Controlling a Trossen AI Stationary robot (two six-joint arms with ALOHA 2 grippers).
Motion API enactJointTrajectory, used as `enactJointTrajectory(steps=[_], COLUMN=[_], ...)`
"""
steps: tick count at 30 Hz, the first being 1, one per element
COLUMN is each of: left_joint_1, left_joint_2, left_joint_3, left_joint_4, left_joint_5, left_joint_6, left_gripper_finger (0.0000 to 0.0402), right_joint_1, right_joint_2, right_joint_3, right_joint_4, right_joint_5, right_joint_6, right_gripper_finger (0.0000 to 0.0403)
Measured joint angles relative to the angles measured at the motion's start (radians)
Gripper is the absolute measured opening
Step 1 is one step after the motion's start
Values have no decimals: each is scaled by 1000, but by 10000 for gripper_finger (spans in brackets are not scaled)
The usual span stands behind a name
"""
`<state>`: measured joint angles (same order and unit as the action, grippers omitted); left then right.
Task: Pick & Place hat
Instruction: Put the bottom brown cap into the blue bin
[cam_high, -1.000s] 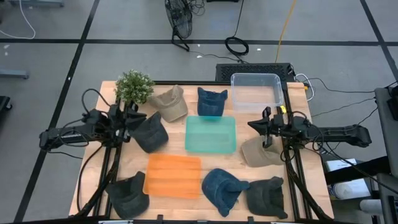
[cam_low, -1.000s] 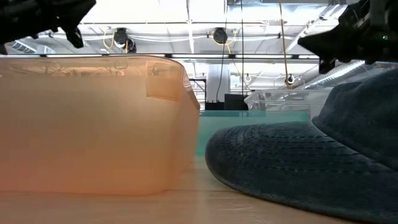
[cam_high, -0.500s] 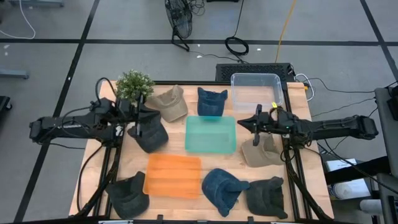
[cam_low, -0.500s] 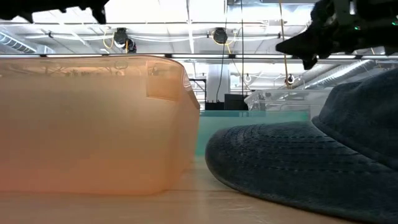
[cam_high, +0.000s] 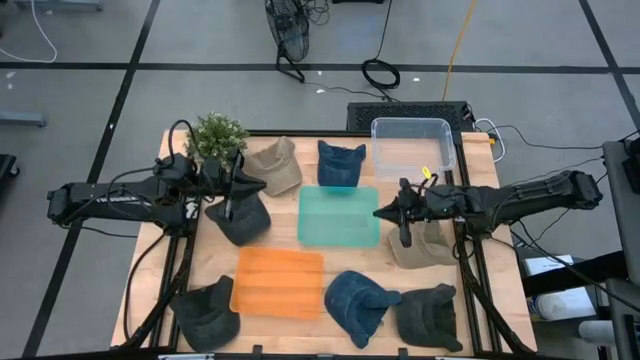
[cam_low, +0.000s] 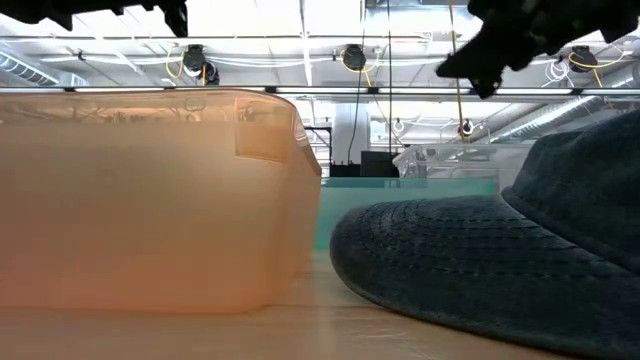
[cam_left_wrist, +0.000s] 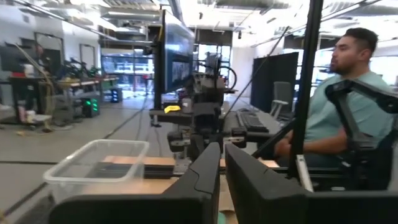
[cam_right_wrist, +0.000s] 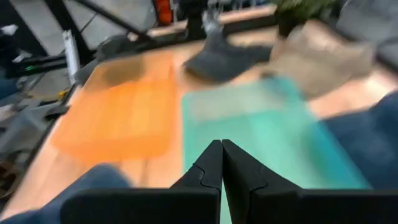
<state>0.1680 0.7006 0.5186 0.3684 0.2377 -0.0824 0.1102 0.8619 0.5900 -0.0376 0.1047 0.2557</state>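
Wood desk (cam_high: 285, 318) w/ scattered hats, orange tray (cam_high: 279, 282), teal tray (cam_high: 339, 216), left pincer (cam_high: 228, 197) closed above dark hat (cam_high: 243, 214), right pincer (cam_high: 403, 222) closed nr tan hat (cam_high: 424, 246), seated person (cam_left_wrist: 339, 106) in workshop bkgd.

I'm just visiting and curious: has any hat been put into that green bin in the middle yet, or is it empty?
Empty. From above, the green bin shows only its bare floor; the blue hat lies just outside its far edge.
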Motion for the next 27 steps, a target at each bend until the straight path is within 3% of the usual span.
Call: enactJointTrajectory(steps=[6,13,18,27], left_joint_1=[0,-13,-34,-64], left_joint_2=[6,7,8,27], left_joint_3=[0,-1,-1,-2], left_joint_4=[23,53,54,51], left_joint_5=[6,7,7,-3], left_joint_6=[-3,-21,-7,-5], left_gripper_finger=[34,14,4,41], right_joint_1=[123,238,252,244], right_joint_2=[-1,-1,3,3], right_joint_3=[11,157,249,233], right_joint_4=[-162,-361,-553,-1090], right_joint_5=[98,258,265,186], right_joint_6=[135,205,317,811], right_gripper_finger=[0,0,0,34])
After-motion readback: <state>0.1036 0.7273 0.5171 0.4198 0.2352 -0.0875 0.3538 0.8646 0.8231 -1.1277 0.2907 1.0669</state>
